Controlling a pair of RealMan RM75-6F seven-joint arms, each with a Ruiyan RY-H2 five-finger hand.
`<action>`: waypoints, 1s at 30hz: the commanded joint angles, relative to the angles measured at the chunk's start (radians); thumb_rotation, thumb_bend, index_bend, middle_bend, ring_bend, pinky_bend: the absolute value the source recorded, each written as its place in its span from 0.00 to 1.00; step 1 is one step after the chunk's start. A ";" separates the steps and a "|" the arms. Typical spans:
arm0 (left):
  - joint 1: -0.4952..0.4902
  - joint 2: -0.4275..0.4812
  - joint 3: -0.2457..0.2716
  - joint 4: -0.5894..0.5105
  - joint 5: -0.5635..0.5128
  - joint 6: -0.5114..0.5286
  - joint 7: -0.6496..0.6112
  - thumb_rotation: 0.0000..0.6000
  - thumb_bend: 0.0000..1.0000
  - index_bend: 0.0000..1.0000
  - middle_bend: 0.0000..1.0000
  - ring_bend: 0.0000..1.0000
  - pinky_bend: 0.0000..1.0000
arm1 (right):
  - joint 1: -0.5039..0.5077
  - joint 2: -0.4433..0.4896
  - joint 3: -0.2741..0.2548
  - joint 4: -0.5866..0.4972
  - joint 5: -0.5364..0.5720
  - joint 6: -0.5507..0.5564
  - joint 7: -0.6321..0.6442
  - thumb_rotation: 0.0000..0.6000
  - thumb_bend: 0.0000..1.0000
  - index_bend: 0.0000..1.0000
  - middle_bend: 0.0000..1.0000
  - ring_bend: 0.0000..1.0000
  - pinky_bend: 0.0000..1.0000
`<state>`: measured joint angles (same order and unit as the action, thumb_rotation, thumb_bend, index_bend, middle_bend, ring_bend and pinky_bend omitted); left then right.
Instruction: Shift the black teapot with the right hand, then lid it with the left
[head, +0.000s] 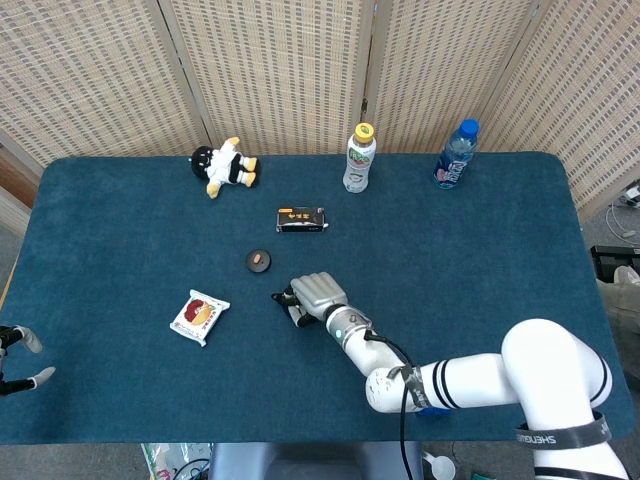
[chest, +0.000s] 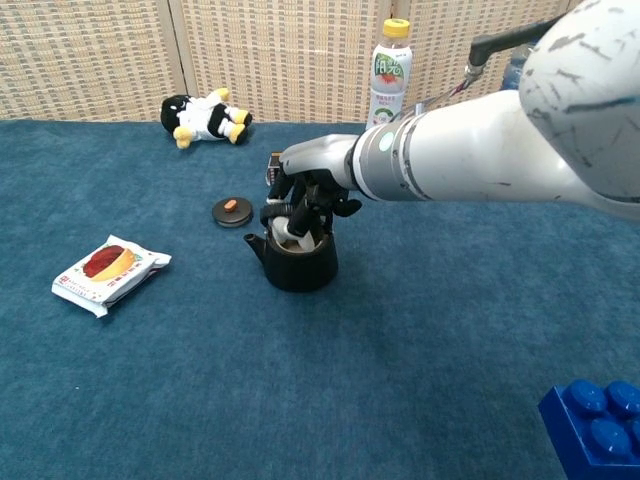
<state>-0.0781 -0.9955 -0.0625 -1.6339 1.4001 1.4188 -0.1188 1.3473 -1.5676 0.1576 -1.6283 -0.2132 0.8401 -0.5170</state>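
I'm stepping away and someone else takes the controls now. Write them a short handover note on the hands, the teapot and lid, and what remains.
Right hand: curled over the black teapot from above, fingers at its open rim; whether it grips firmly is unclear.
Left hand: at the table's left edge, fingers apart, holding nothing.
Teapot: upright mid-table, spout toward the lid, which lies apart on the cloth.
Done: right hand on the teapot.
Left: shift the teapot, then lid it with the left hand.

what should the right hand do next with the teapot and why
Probably close the right hand firmly on the handle of the black teapot and slide it toward the lid. The hand sits over the open top, fingers reaching into it, so a grip looks near. The lid lies apart on the table, and the left hand waits at the far edge.
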 joint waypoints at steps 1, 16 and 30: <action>0.000 0.000 0.000 0.000 0.000 0.000 0.000 1.00 0.11 0.58 0.53 0.38 0.48 | -0.001 0.000 0.003 0.001 0.001 0.002 -0.001 1.00 0.63 0.55 0.66 0.54 0.91; 0.000 0.001 0.000 0.001 0.000 -0.001 -0.004 1.00 0.11 0.58 0.53 0.38 0.48 | -0.005 0.003 0.027 -0.015 -0.009 0.021 -0.006 1.00 0.69 0.57 0.68 0.56 0.91; 0.000 0.002 0.000 0.000 -0.002 -0.003 -0.005 1.00 0.11 0.58 0.53 0.38 0.48 | 0.001 0.000 0.035 -0.038 -0.009 0.025 -0.022 1.00 0.69 0.57 0.68 0.56 0.91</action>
<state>-0.0783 -0.9933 -0.0624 -1.6337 1.3981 1.4155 -0.1236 1.3485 -1.5671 0.1925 -1.6657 -0.2221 0.8648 -0.5387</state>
